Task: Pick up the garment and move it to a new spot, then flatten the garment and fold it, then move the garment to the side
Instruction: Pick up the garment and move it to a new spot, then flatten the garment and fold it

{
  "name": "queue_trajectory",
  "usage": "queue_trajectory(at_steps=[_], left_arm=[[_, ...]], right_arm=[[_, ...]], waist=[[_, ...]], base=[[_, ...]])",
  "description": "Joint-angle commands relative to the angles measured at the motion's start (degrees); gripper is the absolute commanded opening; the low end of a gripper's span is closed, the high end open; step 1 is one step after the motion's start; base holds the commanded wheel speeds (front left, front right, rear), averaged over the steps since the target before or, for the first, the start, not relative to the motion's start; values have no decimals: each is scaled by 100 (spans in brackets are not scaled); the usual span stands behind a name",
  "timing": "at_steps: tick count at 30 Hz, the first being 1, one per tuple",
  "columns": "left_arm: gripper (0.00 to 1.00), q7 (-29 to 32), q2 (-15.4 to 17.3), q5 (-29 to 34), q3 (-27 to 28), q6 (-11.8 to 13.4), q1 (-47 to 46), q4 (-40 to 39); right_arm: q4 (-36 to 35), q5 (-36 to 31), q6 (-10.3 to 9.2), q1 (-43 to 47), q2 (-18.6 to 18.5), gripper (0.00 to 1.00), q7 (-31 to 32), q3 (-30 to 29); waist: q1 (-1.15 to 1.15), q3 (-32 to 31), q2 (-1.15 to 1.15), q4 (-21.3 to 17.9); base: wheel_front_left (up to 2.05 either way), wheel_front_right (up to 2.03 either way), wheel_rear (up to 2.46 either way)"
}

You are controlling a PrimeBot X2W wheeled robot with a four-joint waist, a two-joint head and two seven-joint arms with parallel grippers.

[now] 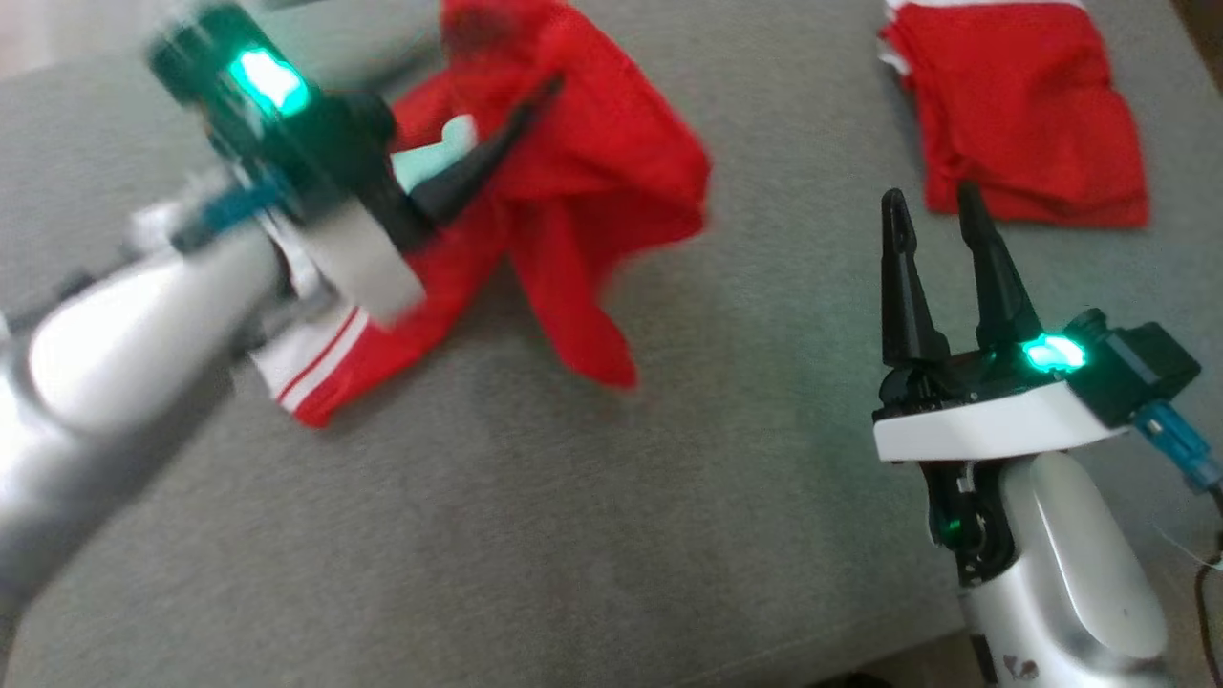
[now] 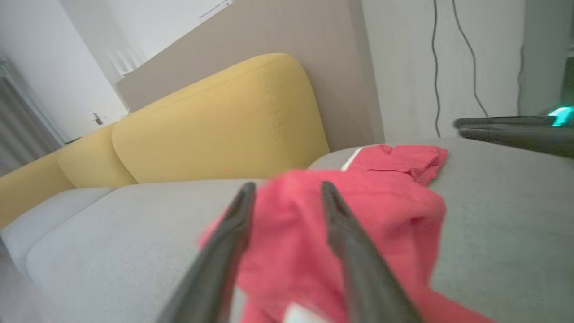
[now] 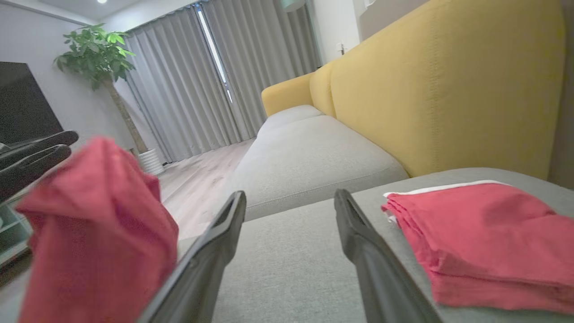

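Observation:
The garment (image 1: pixel 592 162), red with white stripes at one hem, lies crumpled on the grey cushion (image 1: pixel 573 526) at the upper left. My left gripper (image 2: pixel 287 186) hovers over it, blurred, with its fingers (image 1: pixel 478 167) spread apart and pointing across the cloth; the garment (image 2: pixel 394 211) shows between and beyond them, with nothing pinched. My right gripper (image 1: pixel 931 196) stands open at the lower right, above bare cushion, with nothing between its fingers. From the right wrist, the garment (image 3: pixel 98 233) rises as a heap on the left, beside my right gripper (image 3: pixel 290 194).
A second red garment (image 1: pixel 1027 115), folded, lies at the cushion's far right corner, just beyond my right fingertips. Yellow sofa backrests (image 3: pixel 448 89) stand behind. The cushion's front edge (image 1: pixel 860 659) runs near the right arm. A potted plant (image 3: pixel 96 49) and curtains stand further off.

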Motion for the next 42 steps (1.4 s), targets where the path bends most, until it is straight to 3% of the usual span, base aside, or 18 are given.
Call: queue_trajectory(at_steps=[1, 5, 9, 17, 23, 27, 31, 35, 42], left_arm=[[100, -220, 117, 10, 417, 28, -444, 270], [100, -600, -3, 5, 594, 179, -463, 861], [100, -781, 49, -128, 870, 517, -17, 885], [100, -833, 12, -369, 1897, 1393, 1934, -137], [100, -834, -565, -215, 2792, 1760, 3772, -917], [100, -835, -1112, 53, 3475, 1708, 4641, -1220], [100, -835, -1586, 489, 3904, 1408, 5078, -1318], [100, -835, -1920, 837, 4127, 1024, 5149, -1192], [100, -835, -2319, 1221, 4337, 568, 5064, -1025]], right_arm=[[-240, 49, 37, -140, -2, 100, -54, 125], [-234, -5, 37, -52, -2, 100, -54, 33], [-192, -164, 37, 36, -2, 100, -54, -101], [49, -644, 37, 226, -2, 100, -54, -261], [311, -791, 37, 404, -2, 100, -54, -359], [452, -833, 37, 483, -2, 100, -54, -337], [521, -920, 37, 506, -2, 100, -54, -339], [581, -1059, 37, 454, -2, 100, -54, -329], [794, -1579, 37, 96, -13, 100, 61, -86]], waist=[[0, 132, 0, -135], [0, 49, 0, 52], [0, -117, 0, 434], [0, -575, 0, 1314], [0, -820, 0, 1746], [0, -865, 0, 1896], [0, -887, 0, 2008], [0, -896, 0, 2115], [0, -778, 0, 2287]], base=[[0, 0, 0], [0, 0, 0], [0, 0, 0], [0, 0, 0], [0, 0, 0], [0, 0, 0], [0, 0, 0], [0, 0, 0], [0, 0, 0]])
